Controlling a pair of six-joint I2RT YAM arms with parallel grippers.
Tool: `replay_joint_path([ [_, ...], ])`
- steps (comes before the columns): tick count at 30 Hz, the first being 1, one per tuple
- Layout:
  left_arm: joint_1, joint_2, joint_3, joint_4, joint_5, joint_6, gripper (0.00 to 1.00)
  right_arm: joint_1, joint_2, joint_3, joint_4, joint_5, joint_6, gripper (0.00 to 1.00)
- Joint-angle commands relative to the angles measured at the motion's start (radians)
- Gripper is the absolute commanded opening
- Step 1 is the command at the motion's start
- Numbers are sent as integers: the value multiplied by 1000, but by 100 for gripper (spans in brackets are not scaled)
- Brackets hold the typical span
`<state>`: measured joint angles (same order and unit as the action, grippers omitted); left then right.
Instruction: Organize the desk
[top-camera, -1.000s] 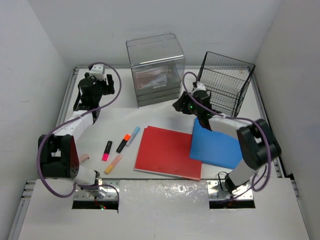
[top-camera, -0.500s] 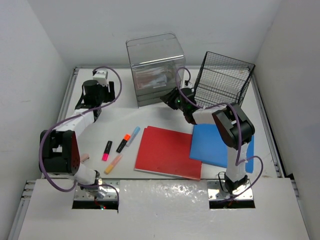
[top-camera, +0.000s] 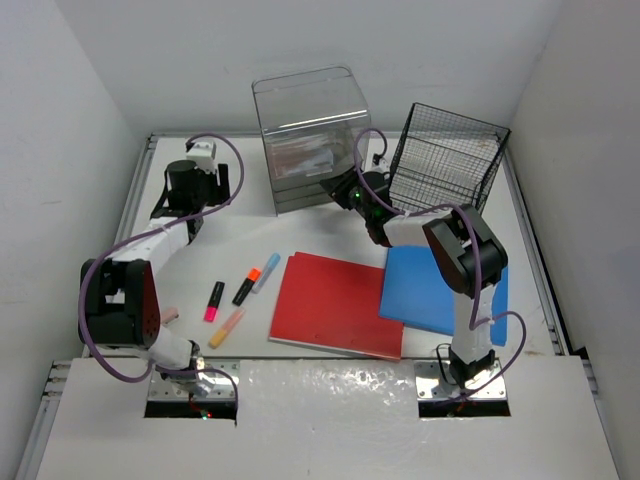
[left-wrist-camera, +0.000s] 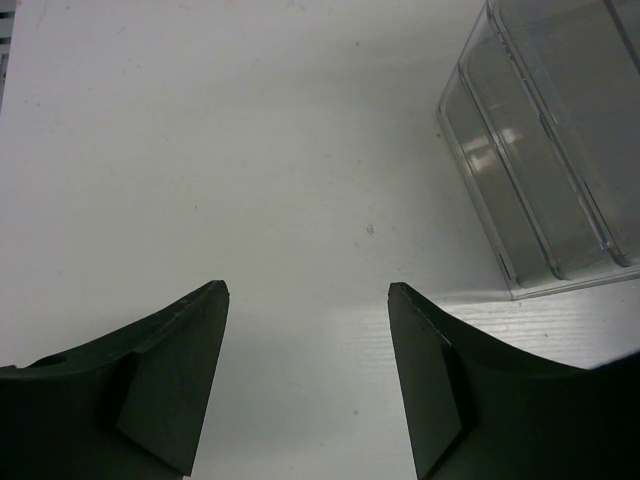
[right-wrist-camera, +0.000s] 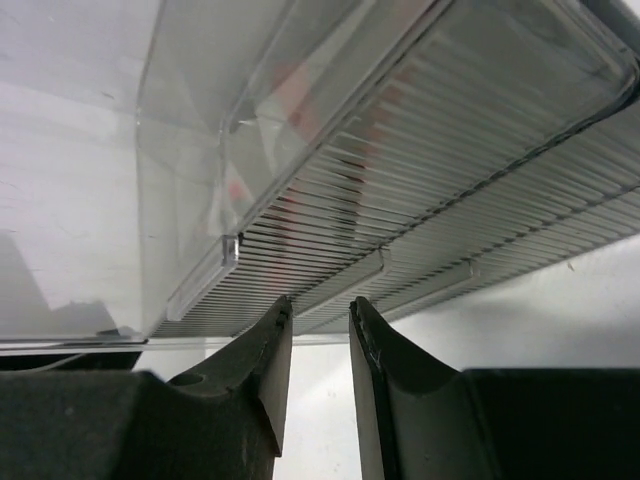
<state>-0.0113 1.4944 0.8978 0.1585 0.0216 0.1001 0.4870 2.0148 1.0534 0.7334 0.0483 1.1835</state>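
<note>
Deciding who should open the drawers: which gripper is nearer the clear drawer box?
Right. The right gripper is at the front right corner of the clear drawer box. The left gripper hangs over bare desk to the box's left, clearly apart.

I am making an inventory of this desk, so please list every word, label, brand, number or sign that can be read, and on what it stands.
No text can be read in any view.
On the markers: any print is too small to read.
On the red notebook and the blue folder: no writing shows on the covers.
In the clear drawer box: the reddish contents are blurred, nothing legible.
</note>
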Motion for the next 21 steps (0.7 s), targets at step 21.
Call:
replay_joint_path([
  [21,10,27,10,18,18,19,63,2,53,17,176,88,74,27],
])
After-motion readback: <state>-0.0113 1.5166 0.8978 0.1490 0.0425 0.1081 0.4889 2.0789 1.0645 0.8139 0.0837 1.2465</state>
